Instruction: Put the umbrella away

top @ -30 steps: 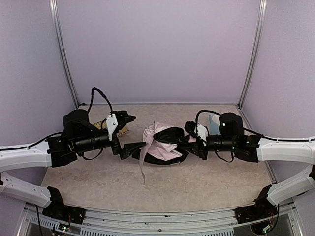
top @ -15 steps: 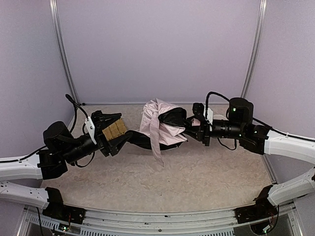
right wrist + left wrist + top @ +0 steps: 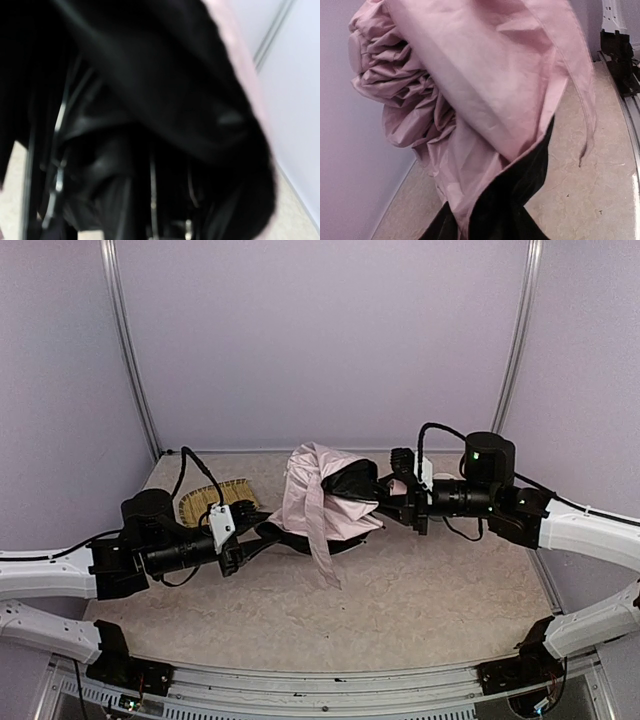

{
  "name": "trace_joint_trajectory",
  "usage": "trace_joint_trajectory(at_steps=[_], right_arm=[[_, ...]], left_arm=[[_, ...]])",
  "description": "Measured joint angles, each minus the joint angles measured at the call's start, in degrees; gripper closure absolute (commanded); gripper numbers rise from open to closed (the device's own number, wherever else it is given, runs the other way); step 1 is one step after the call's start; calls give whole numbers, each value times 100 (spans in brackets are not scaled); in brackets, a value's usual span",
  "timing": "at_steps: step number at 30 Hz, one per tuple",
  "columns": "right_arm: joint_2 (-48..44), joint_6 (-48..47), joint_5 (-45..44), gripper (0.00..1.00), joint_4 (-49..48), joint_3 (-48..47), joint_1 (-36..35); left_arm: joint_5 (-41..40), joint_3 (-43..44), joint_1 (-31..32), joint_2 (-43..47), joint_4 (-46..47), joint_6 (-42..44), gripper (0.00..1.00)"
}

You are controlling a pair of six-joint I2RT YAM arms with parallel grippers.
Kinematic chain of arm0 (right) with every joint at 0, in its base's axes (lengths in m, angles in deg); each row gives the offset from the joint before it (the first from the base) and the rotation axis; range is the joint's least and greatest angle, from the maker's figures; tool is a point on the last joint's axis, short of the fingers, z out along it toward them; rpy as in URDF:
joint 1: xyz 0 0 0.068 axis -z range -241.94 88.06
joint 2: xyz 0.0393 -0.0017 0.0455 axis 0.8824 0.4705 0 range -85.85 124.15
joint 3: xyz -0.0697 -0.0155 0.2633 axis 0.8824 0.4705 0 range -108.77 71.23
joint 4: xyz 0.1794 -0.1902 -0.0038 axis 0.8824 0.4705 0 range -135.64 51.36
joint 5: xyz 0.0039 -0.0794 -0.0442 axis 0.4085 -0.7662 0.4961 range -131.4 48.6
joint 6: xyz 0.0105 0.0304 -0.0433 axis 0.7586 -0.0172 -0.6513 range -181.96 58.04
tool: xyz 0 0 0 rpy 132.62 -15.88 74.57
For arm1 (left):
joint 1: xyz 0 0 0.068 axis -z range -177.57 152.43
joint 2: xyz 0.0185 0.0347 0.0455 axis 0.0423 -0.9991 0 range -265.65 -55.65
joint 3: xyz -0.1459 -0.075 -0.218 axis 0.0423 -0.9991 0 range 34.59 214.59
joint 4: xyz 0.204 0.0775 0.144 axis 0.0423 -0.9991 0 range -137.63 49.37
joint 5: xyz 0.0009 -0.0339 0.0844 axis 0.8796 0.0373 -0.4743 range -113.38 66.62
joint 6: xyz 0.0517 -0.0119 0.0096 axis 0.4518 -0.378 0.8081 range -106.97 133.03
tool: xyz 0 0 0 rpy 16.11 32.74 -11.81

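We see the umbrella [image 3: 325,495] stretched between the two arms over the middle of the counter [image 3: 420,600]. Its pale pink fabric is loosely bunched, with black lining [image 3: 352,483] showing on the side toward the right arm. A long pink strip [image 3: 320,545] hangs from the bundle, its tip reaching down toward the counter. The right claw [image 3: 395,497] is closed on the umbrella at its right end, where a small pale piece shows between the black fingers. The right wrist view gives us only dark lining and thin metal ribs [image 3: 152,190] right against the lens. The left claw [image 3: 250,538] sits at the dark lower left end of the umbrella, against the fabric. It is partly closed, and the left wrist view is filled with crumpled pink cloth. Behind the left arm a woven tray [image 3: 208,502] lies on the counter, left of the umbrella.
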Motion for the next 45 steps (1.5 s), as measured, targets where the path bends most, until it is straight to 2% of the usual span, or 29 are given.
trace_joint_trajectory(at_steps=[1, 2, 6, 11, 14, 18, 20, 22, 24, 25, 26, 31, 35, 37, 41, 45], right_arm=[[0, 4, -68, 100, 9, -4, 0], [2, 17, -155, 100, 13, -11, 0], [76, 184, -527, 100, -31, -61, 0], [468, 723, -1250, 100, -192, -240, 4], [660, 1062, -1731, 100, -343, -280, 4], [874, 1408, -2258, 100, -398, -487, 4], [986, 1526, -2468, 100, -435, -667, 7], [1082, 1582, -2581, 100, -474, -811, 9], [1163, 1652, -2632, 100, -533, -935, 24], [1185, 1683, -2634, 100, -542, -973, 39], [1204, 1722, -2627, 100, -544, -1021, 63], [1355, 1775, -2424, 100, -501, -1344, 234], [1388, 1764, -1937, 100, -481, -1392, 352], [1388, 1757, -1709, 100, -472, -1394, 426], [1384, 1733, -1307, 100, -459, -1394, 673], [1281, 1576, -1093, 100, -396, -1388, 817]], left_arm=[[46, 22, 42, -11, -68, 20, 97], [46, 28, 111, -13, -122, 50, 100], [-472, -17, 546, 11, 186, 70, 100], [-1952, -144, 1362, -118, 1604, 258, 100], [-3152, -52, 2004, -957, 2745, 651, 97], [-4465, 463, 2352, -2312, 3860, 1292, 92], [-4955, 925, 2498, -3051, 4367, 1690, 83], [-5123, 1259, 2627, -3550, 4669, 1993, 67], [-5095, 1458, 2771, -3908, 4798, 2120, 56], [-4992, 1469, 2806, -3950, 4732, 2094, 46], [-4815, 1469, 2828, -3952, 4555, 1991, 41], [-3445, 1502, 2787, -3628, 3449, 1427, 36], [-2623, 1589, 2780, -3355, 2721, 1126, 14], [-2214, 1572, 2769, -3158, 2310, 1036, 7], [-1611, 1486, 2741, -2686, 1596, 826, 3], [-1244, 1008, 2675, -1891, 1237, 730, 1]])
